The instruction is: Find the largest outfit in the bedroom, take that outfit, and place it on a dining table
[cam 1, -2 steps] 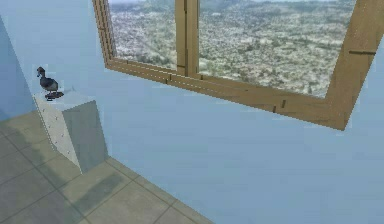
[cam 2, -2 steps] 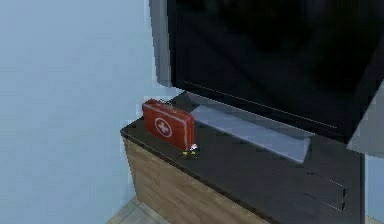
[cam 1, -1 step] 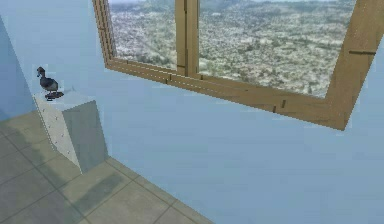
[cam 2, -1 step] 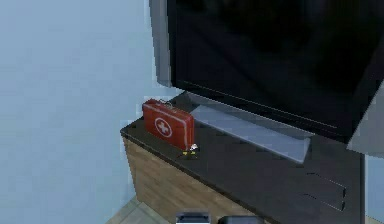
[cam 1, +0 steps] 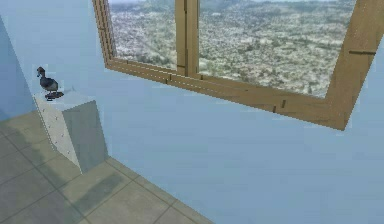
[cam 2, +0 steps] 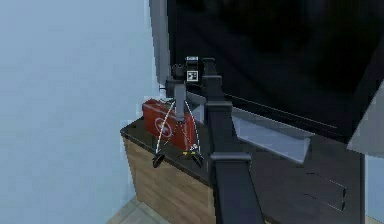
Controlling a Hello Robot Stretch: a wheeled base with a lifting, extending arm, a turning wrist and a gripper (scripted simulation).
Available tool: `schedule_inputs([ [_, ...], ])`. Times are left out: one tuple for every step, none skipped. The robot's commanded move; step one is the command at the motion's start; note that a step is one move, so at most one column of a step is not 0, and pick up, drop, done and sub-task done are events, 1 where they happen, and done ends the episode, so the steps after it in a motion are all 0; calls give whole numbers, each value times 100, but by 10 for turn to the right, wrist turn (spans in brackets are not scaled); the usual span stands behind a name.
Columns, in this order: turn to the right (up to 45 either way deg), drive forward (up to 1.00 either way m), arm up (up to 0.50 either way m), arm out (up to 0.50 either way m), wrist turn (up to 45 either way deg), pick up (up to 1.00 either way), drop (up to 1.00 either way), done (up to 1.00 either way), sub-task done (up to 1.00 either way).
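In the arm side view my arm [cam 2: 225, 150] rises from the bottom edge as a dark bar. The gripper [cam 2: 177, 152] hangs at its far end, thin fingers pointing down over the left end of a dark-topped wooden cabinet [cam 2: 165, 185]. A red boxy thing [cam 2: 158, 119] stands on that cabinet top right behind the gripper. I cannot tell whether the gripper holds anything, nor whether it touches the red thing.
A large dark screen [cam 2: 280, 55] stands on the cabinet behind the arm, against a pale blue wall. In the forward view a wooden-framed window [cam 1: 230, 45] looks over a city. A pale pedestal [cam 1: 75, 125] with a dark bird figure [cam 1: 46, 81] stands at the left on tiled floor [cam 1: 70, 195].
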Motion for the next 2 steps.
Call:
schedule_inputs([
  [0, 0, 0, 0, 450, 0, 0, 0, 0],
  [0, 0, 0, 0, 450, 0, 0, 0, 0],
])
